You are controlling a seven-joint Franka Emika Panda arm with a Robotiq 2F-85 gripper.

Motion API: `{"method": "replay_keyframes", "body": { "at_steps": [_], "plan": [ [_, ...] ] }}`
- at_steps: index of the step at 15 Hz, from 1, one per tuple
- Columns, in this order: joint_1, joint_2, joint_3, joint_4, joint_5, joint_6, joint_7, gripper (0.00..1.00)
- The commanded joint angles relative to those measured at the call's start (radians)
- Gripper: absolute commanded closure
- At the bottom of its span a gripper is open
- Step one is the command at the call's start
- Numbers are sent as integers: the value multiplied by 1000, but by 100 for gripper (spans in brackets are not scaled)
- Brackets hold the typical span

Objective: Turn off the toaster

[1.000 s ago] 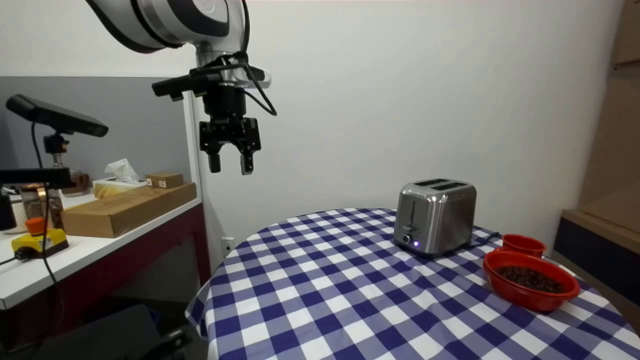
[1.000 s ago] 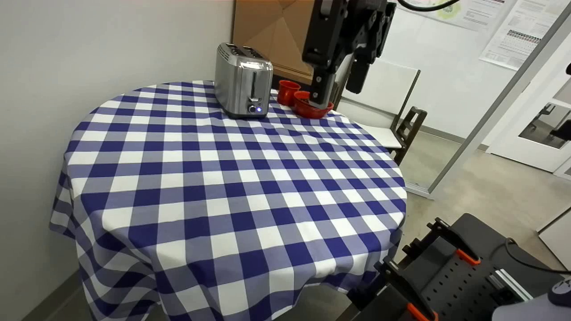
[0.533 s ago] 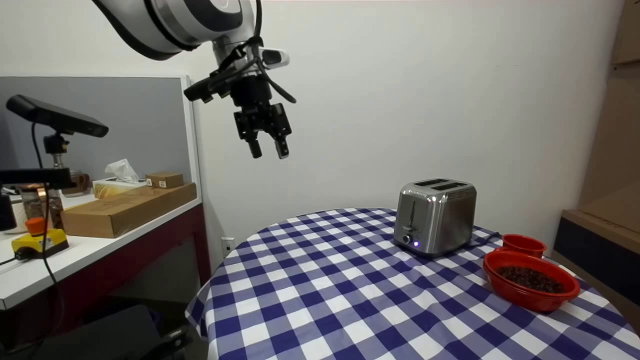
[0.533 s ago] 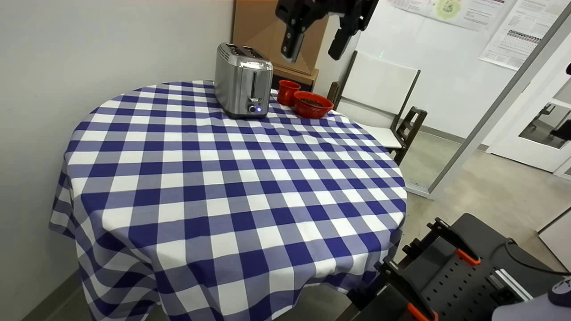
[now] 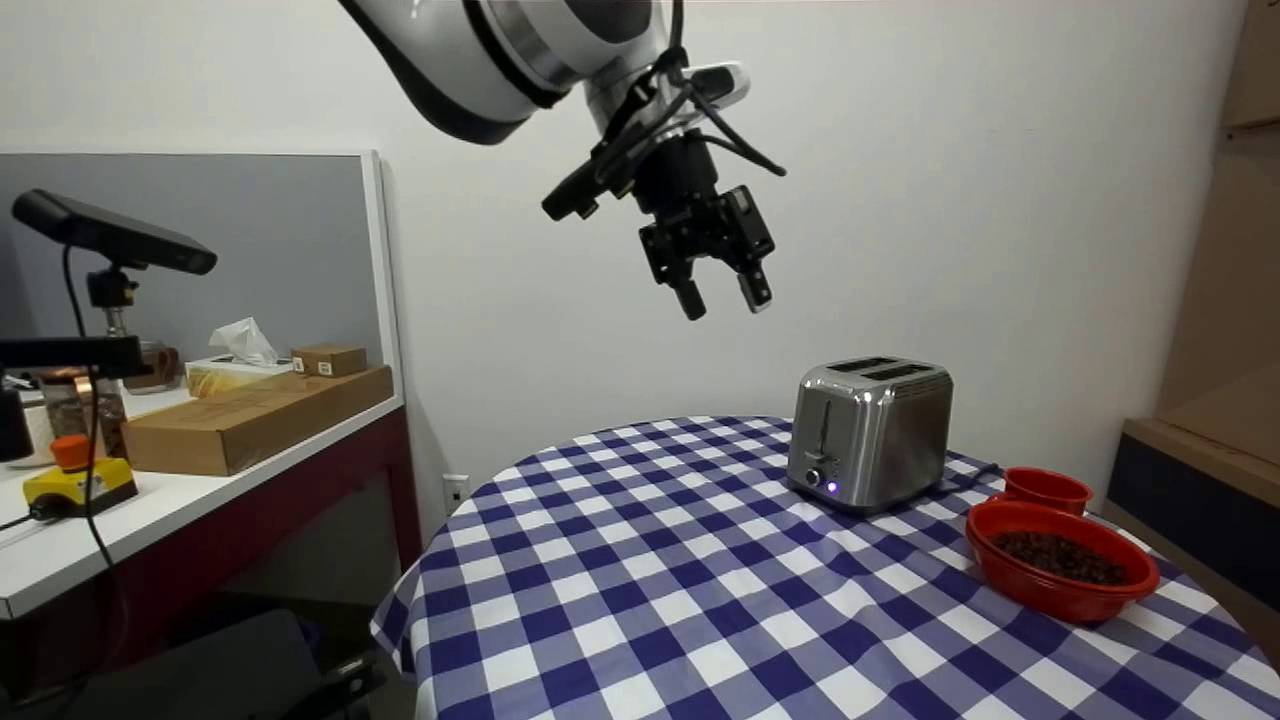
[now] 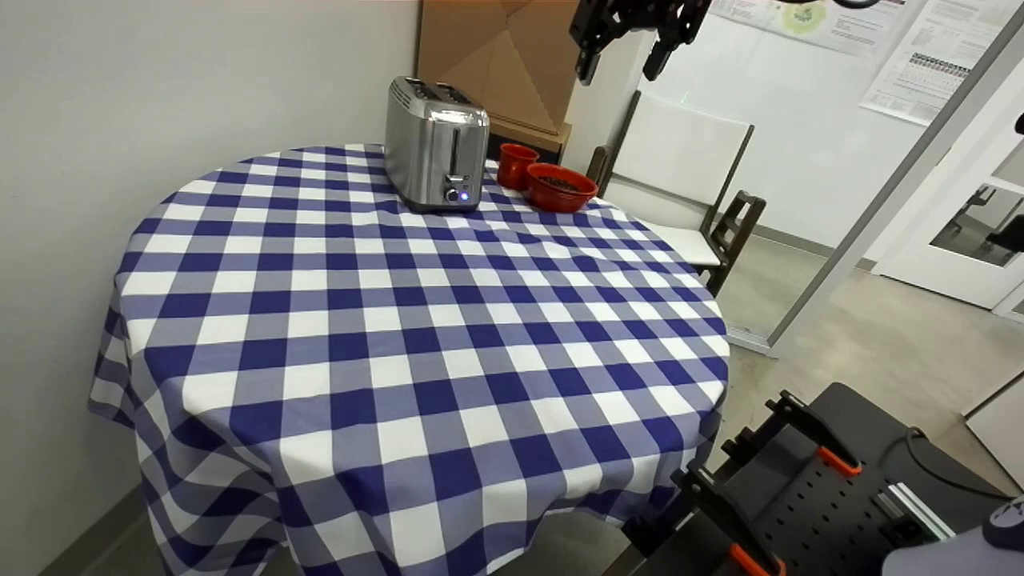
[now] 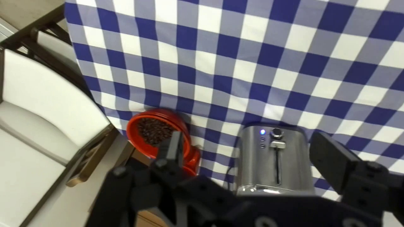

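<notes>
Gripper (image 5: 725,297) hanging free in the air, its fingers (image 7: 331,160) parted widely with nothing held between them. The governing relation is that of gripper to toaster (image 5: 880,450): in an exterior view the toaster lies below the gripper and toward the picture's right, well apart from it, upright on the checkered tablecloth (image 6: 384,320). The toaster's long axis follows the two bread slots (image 5: 898,372), and the narrow control face (image 7: 295,164) closes the end turned toward the gripper; accordingly the wrist view shows that face almost squarely, between the fingers and nearer the one at the picture's right. On it the lever (image 7: 277,144) sits at the low end of its track (image 7: 277,167), just beside the knob (image 7: 276,133); next to the knob glows a blue light (image 7: 263,132), in line with two unlit rings (image 7: 263,146), apparently buttons. Light and lowered lever together suggest that the toaster is on, the task not yet accomplished, and the present step one of approach. The coming move probably calls for descent and advance along the long axis, one finger being brought to the light, a small target easily missed. Farther out, near the toaster, stand a red cup (image 6: 516,168) and a red bowl (image 6: 560,200) of dark grains (image 5: 1060,558); whether cup and bowl touch cannot be told.
</notes>
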Motion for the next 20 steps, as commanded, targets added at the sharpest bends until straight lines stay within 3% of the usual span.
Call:
{"method": "replay_keyframes", "body": {
  "at_steps": [1, 5, 13, 15, 16, 20],
  "plan": [
    [-11, 173, -40, 132, -119, 6, 143, 0],
    [66, 334, -122, 229, -184, 23, 211, 0],
    [224, 571, -266, 381, -180, 182, 131, 0],
    [269, 623, -325, 423, -222, 227, 148, 0],
    [246, 655, -313, 451, -284, 245, 184, 0],
    [291, 753, -397, 536, -429, 313, 265, 0]
  ]
}}
